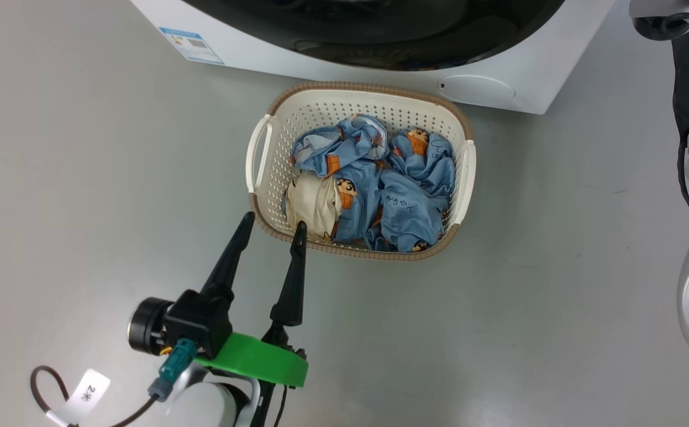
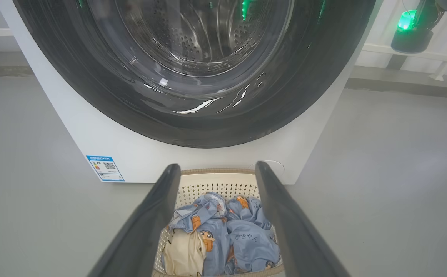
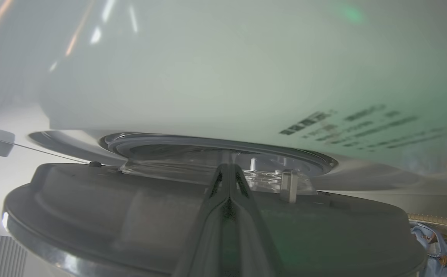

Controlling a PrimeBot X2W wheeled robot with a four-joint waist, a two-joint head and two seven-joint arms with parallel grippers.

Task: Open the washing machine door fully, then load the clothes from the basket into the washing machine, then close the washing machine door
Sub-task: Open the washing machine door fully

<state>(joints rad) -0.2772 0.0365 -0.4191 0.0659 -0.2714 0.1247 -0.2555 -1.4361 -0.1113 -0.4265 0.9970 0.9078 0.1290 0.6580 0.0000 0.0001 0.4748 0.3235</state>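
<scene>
Soft even light — glare streaks the washing machine door (image 2: pixel 204 105).

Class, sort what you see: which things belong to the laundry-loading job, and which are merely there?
Job: washer, door, basket, clothes, left gripper, right gripper.
Merely there: blue label, round cap, cable tag.

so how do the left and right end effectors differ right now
The left end effector has its fingers spread wide; the right end effector has its fingers pressed together. The left points at the near rim of the basket, by the clothes; the right lies close over the dark washing machine door. Both have long dark tapered fingers, and neither holds any cloth.
</scene>
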